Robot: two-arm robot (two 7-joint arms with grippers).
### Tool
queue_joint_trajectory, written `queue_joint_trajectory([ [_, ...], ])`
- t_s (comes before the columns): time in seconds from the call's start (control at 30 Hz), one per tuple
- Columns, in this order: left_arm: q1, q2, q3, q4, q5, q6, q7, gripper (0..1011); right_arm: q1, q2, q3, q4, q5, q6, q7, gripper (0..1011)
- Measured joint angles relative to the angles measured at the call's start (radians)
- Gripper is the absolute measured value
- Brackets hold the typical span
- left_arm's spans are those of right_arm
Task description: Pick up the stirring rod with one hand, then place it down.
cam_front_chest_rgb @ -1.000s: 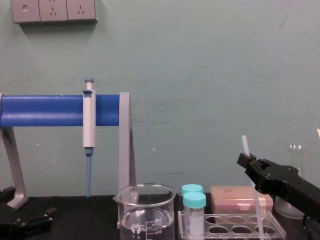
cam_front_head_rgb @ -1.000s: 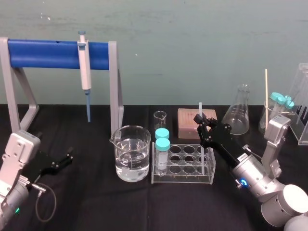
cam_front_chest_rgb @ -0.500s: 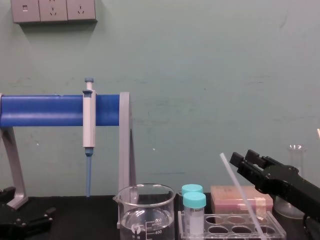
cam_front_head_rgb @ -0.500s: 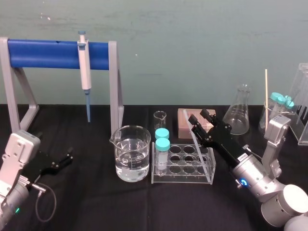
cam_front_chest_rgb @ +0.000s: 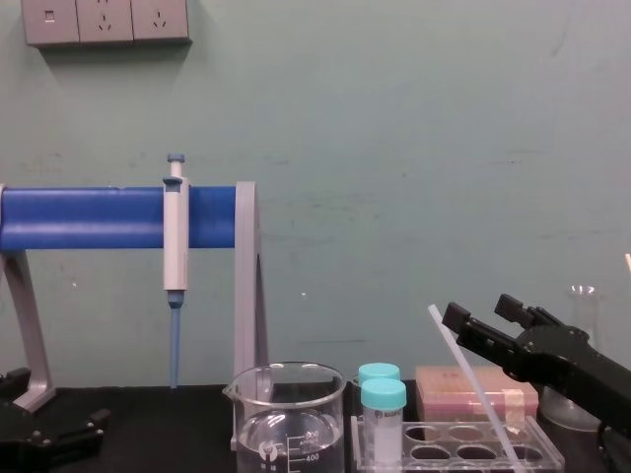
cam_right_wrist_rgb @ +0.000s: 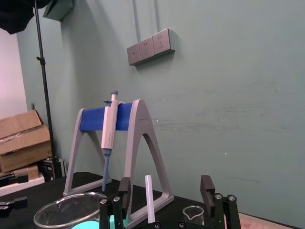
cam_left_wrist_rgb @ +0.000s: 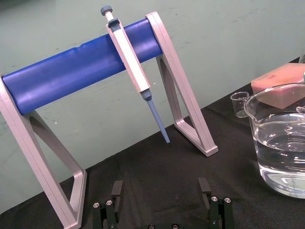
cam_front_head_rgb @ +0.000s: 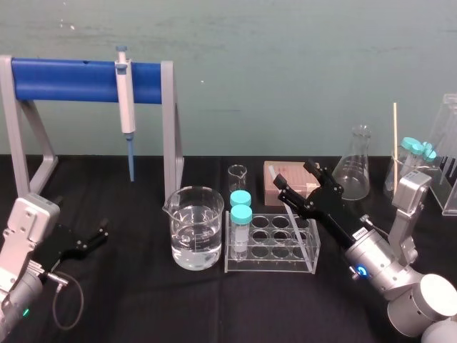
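The right gripper reaches forward from the robot's right side, above a clear test-tube rack on the black table. Its two black fingers are spread wide and hold nothing.

The stirring rod stands in the gap between those fingers. In the right wrist view the rod rises between them, touching neither. Its lower end sits in the rack directly below the gripper, toward the rack's right end (which well cannot be made out). It leans, with its top tipped toward the robot's left, just past the gripper's left fingertip.

To the left of the gripper and lower down, two tubes with light-blue caps stand upright at the rack's left end. Farther left again is a glass beaker part-filled with clear liquid.

Just behind the gripper lies a pink box, with a small empty beaker to its left. Behind and to the right of the gripper stands a conical flask.

Well off to the gripper's left, at the back, a blue bar on grey legs carries a white-and-blue pipette hanging tip down.

The left gripper rests low at the robot's far left, well apart from the rack, with its fingers parted and nothing between them.
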Motion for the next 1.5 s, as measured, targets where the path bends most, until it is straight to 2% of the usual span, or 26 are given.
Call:
queue_joint_trajectory([
  [0.13, 0.000, 0.000, 0.000, 0.000, 0.000, 0.000, 0.000, 1000, 0.000, 0.000, 0.000, 0.000, 0.000, 0.000, 0.000, 1002],
  [0.37, 0.000, 0.000, 0.000, 0.000, 0.000, 0.000, 0.000, 1000, -0.001, 0.001, 0.000, -0.004, -0.002, -0.002, -0.002, 1003],
  [0.57, 0.000, 0.000, 0.000, 0.000, 0.000, 0.000, 0.000, 1000, -0.025, 0.011, 0.022, -0.097, -0.020, -0.037, -0.057, 1003],
  [0.67, 0.000, 0.000, 0.000, 0.000, 0.000, 0.000, 0.000, 1000, -0.042, 0.015, 0.043, -0.150, -0.033, -0.051, -0.105, 1003],
  [0.8, 0.000, 0.000, 0.000, 0.000, 0.000, 0.000, 0.000, 1000, -0.078, 0.020, 0.082, -0.232, -0.070, -0.046, -0.214, 1003],
  [0.83, 0.000, 0.000, 0.000, 0.000, 0.000, 0.000, 0.000, 1000, -0.078, 0.020, 0.082, -0.232, -0.070, -0.046, -0.214, 1003],
  [0.97, 0.000, 0.000, 0.000, 0.000, 0.000, 0.000, 0.000, 1000, -0.120, 0.027, 0.127, -0.299, -0.107, 0.005, -0.336, 1003],
  [1.0, 0.000, 0.000, 0.000, 0.000, 0.000, 0.000, 0.000, 1000, -0.135, 0.028, 0.141, -0.319, -0.115, 0.038, -0.375, 1003],
  [1.1, 0.000, 0.000, 0.000, 0.000, 0.000, 0.000, 0.000, 1000, -0.160, 0.030, 0.162, -0.347, -0.121, 0.091, -0.424, 1003],
  [1.13, 0.000, 0.000, 0.000, 0.000, 0.000, 0.000, 0.000, 1000, -0.177, 0.031, 0.172, -0.365, -0.123, 0.129, -0.452, 1003],
  [1.33, 0.000, 0.000, 0.000, 0.000, 0.000, 0.000, 0.000, 1000, -0.242, 0.032, 0.194, -0.426, -0.137, 0.260, -0.516, 1003],
  [1.5, 0.000, 0.000, 0.000, 0.000, 0.000, 0.000, 0.000, 1000, -0.274, 0.030, 0.195, -0.453, -0.151, 0.332, -0.534, 1003],
])
